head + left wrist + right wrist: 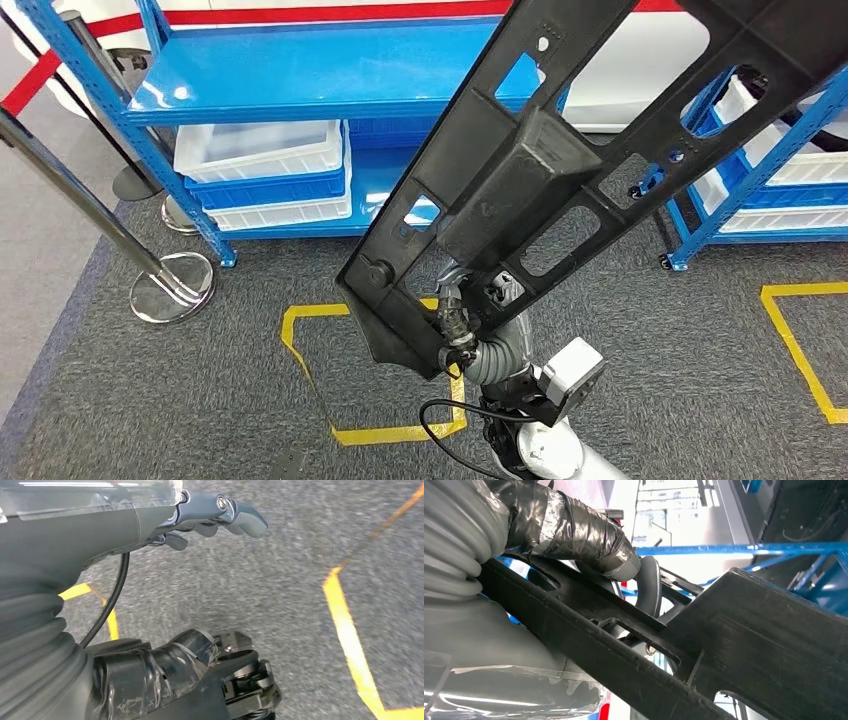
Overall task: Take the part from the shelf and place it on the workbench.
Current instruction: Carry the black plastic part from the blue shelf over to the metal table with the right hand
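While gripping the part [560,150] near its lower end, the right hand [462,318] is carrying something long, stiff, likely tip-prone; left hand [210,517] is hanging open, empty.

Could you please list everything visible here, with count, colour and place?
part: one, black, long frame with cut-outs, held up in front of the shelves
shelves: two, blue, ahead and at the right
bins: several, white and blue, stacked on the lower shelves
stanchion bases: three, chrome and dark, on the left of the carpet
floor tape: yellow outlines on the grey carpet
right hand: grips the part's lower end
left hand: grey, holds nothing, over the carpet
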